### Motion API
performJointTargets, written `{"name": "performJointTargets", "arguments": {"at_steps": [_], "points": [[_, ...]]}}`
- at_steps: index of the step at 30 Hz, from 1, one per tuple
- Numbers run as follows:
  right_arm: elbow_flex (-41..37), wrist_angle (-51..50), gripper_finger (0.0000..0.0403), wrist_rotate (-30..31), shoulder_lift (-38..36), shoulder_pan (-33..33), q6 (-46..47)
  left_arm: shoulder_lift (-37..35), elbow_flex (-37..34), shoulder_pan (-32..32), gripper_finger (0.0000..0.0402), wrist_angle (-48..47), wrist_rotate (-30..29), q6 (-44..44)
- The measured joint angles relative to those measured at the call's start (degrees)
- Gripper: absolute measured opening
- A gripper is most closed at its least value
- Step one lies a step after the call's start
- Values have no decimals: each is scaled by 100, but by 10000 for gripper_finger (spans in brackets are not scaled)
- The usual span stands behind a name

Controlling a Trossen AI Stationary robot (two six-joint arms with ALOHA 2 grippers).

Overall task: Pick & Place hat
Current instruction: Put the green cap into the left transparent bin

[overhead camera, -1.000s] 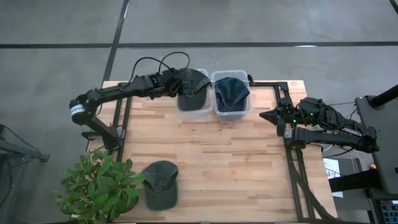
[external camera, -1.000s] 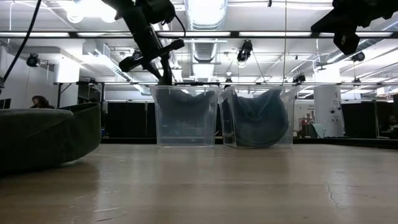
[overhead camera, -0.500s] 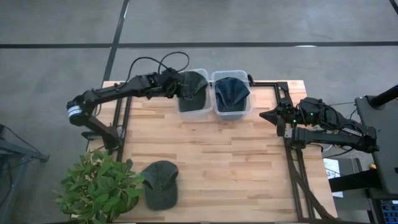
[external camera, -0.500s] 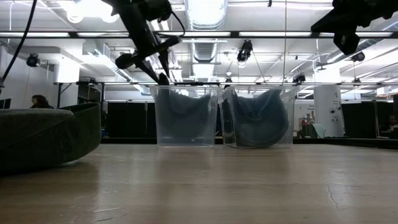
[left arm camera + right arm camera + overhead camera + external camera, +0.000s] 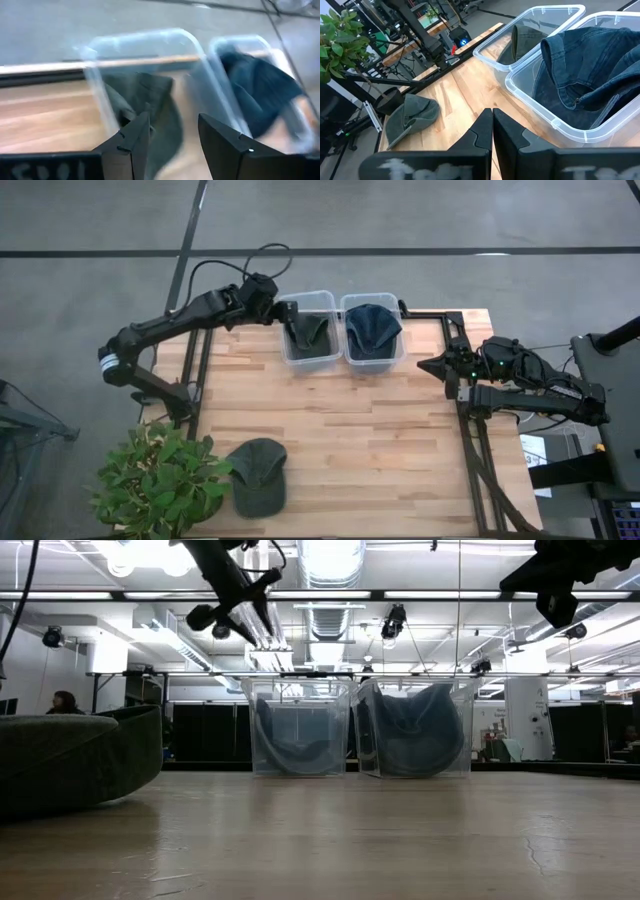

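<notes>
A dark green hat (image 5: pixel 308 330) lies crumpled inside the left clear bin (image 5: pixel 290 352), and the left wrist view shows the same hat (image 5: pixel 150 105) beyond my fingers. My left gripper (image 5: pixel 277 311) (image 5: pixel 172 140) is open and hovers above the bin's left far corner, touching nothing. A blue hat (image 5: pixel 372 328) fills the right clear bin (image 5: pixel 398 345). A second green hat (image 5: pixel 258 475) (image 5: pixel 410 117) rests crown up on the table near its near left edge. My right gripper (image 5: pixel 428 366) (image 5: pixel 492 122) is shut and waits above the table's right edge.
A potted plant (image 5: pixel 158 480) stands at the near left corner, right beside the second green hat. The two bins stand side by side at the far edge. Bare wooden table (image 5: pixel 380 450) stretches between the bins and the near edge. A black frame (image 5: pixel 470 430) runs along the right side.
My left gripper has let go of the green hat and drawn back up and toward the table's left far corner. The hat, first draped over the left bin's rim, has dropped down inside the bin and lies bunched there.
</notes>
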Motion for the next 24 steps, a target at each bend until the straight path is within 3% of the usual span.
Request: {"name": "performJointTargets", "arguments": {"at_steps": [3,8,11,18,24], "points": [[0,0,9,0,2,0,0,-12,78,-119,161,69,778,65],[0,-4,9,0,0,1,0,-46,233,-613,161,98,2590,336],[0,-4,9,0,0,1,-12,-46,286,-1104,161,93,3165,246],[0,-7,9,-2,2,2,-44,-45,251,-2249,161,7,3218,-43],[0,-9,9,-2,1,2,-46,-33,174,-2729,161,-619,2594,-811]]}}
